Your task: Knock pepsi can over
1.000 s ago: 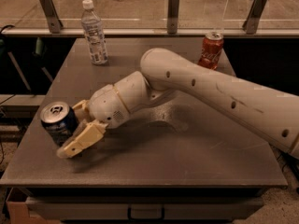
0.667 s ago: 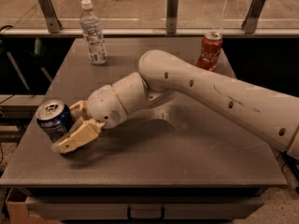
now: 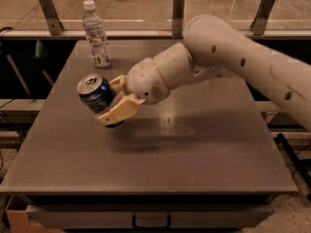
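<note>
The pepsi can (image 3: 94,94) is dark blue with a silver top. It sits tilted to the left between the fingers of my gripper (image 3: 108,102), over the left middle of the grey table (image 3: 194,159). One tan finger (image 3: 118,112) lies along its lower right side, and the other finger (image 3: 118,83) is behind its upper right side. The gripper is shut on the can. The can's base is partly hidden by the lower finger, with a dark shadow on the table right under it.
A clear plastic water bottle (image 3: 96,34) with a white cap stands upright at the back left of the table. My white arm (image 3: 233,57) reaches in from the right over the back right of the table. A railing with metal posts (image 3: 178,12) runs behind the table.
The gripper has moved right and toward the back with the can in it, away from the table's left front edge. The arm now covers the red can at the back right.
</note>
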`<action>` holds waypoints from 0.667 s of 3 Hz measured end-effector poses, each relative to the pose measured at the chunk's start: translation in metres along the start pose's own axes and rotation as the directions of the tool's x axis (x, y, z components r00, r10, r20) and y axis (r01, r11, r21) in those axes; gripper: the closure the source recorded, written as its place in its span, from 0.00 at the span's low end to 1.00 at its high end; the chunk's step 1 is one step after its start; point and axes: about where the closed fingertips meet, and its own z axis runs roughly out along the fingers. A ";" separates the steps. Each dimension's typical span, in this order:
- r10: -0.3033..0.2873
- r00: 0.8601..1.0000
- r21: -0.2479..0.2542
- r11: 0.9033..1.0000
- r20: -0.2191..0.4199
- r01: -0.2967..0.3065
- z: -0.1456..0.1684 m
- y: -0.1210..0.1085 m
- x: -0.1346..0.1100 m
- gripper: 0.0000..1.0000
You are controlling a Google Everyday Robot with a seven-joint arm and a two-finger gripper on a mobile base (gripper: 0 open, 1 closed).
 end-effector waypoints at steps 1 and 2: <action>-0.056 0.972 0.069 0.995 -0.227 0.074 -0.056 -0.005 0.021 1.00; -0.118 0.886 0.052 0.986 -0.448 0.158 -0.090 0.005 0.045 1.00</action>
